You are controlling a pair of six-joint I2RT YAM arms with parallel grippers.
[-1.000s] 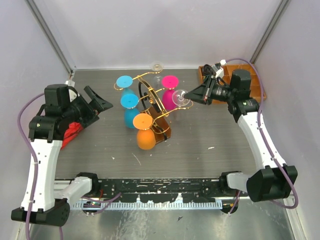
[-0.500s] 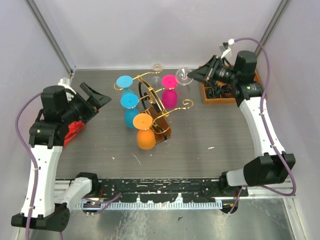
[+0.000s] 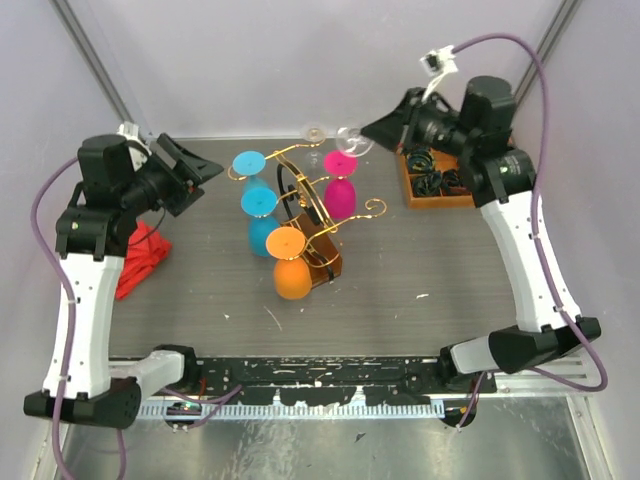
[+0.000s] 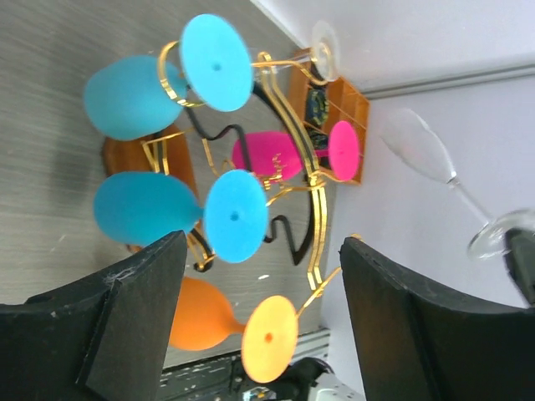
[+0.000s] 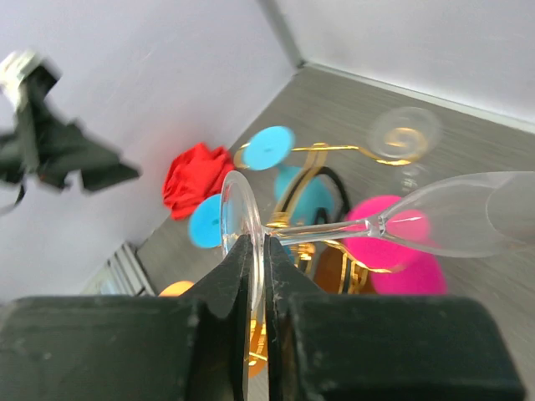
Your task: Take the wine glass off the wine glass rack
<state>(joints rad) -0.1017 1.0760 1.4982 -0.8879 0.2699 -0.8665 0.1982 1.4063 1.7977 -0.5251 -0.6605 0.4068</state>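
The gold wire wine glass rack (image 3: 297, 150) stands mid-table on a small wooden base (image 3: 325, 250). Two blue glasses (image 3: 262, 215), a pink one (image 3: 340, 190), an orange one (image 3: 290, 270) and a clear one at the back (image 3: 315, 132) hang on it. My right gripper (image 3: 375, 128) is shut on the foot of a clear wine glass (image 3: 350, 140), held in the air off the rack's back right. In the right wrist view the fingers (image 5: 242, 267) pinch the foot and the bowl (image 5: 468, 213) points away. My left gripper (image 3: 205, 170) is open and empty, left of the rack (image 4: 297, 142).
A brown compartmented tray (image 3: 440, 190) with black cables sits at the back right, under my right arm. A red cloth (image 3: 140, 255) lies at the left edge. Grey walls close in the back and sides.
My right gripper has carried the clear glass up and back, away from the rack's right arm. My left arm has risen and swung towards the back.
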